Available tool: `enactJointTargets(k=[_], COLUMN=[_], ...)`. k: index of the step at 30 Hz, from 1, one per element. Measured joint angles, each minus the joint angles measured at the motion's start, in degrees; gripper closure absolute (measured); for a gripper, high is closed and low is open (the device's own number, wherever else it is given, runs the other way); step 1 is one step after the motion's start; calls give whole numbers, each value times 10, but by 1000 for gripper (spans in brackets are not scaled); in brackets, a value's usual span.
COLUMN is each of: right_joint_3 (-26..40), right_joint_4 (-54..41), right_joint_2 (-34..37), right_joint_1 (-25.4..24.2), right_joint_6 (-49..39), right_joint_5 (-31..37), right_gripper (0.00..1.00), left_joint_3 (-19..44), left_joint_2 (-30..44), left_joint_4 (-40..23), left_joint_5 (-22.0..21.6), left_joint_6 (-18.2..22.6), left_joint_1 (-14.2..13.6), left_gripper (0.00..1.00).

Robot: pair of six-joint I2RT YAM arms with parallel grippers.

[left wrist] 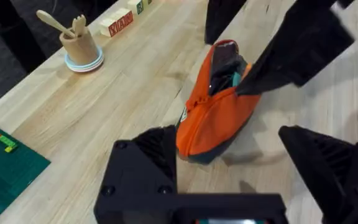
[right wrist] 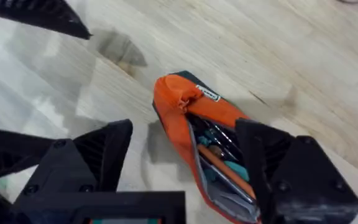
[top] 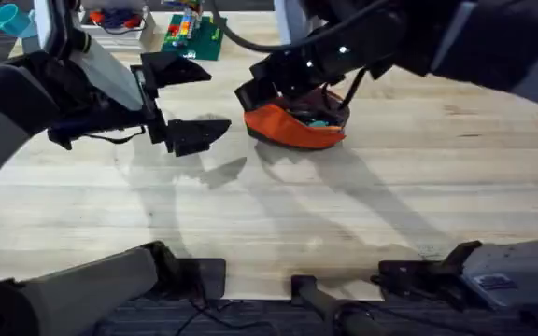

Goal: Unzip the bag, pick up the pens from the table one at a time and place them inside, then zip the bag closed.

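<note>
The orange bag [top: 297, 128] lies at the middle rear of the table [top: 278, 215], its zipper open and its mouth gaping. Inside the bag [right wrist: 179, 118] I see pens, one orange [right wrist: 229, 173], beside teal items. My right gripper [top: 292, 93] reaches across from the upper right and hovers open right over the bag; in its wrist view the right gripper [right wrist: 185, 130] straddles the pouch's end, one finger [right wrist: 278, 168] over the open mouth. My left gripper [top: 190, 101] stands open just left of the bag. Its wrist view shows the left gripper [left wrist: 225, 140] facing the bag [left wrist: 213, 118], holding nothing.
A green baseplate with bricks [top: 194, 35] and a white tray [top: 115, 26] stand at the back. A wooden cup with utensils [left wrist: 79, 45] and lettered blocks [left wrist: 118, 23] sit near the far edge. The front half of the table is bare wood.
</note>
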Motion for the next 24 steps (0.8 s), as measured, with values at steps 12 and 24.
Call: enactJointTargets(k=[12,24], right_joint_3=[96,187], right_joint_4=[-35,-124], right_joint_2=[68,139], right_joint_1=[1,1], right_joint_6=[40,62], right_joint_5=[40,52], right_gripper=[5,5], left_joint_3=[0,0], left_joint_2=[0,0], left_joint_4=[0,0], left_joint_5=[0,0], left_joint_6=[0,0], left_joint_1=[0,0], left_gripper=[6,7])
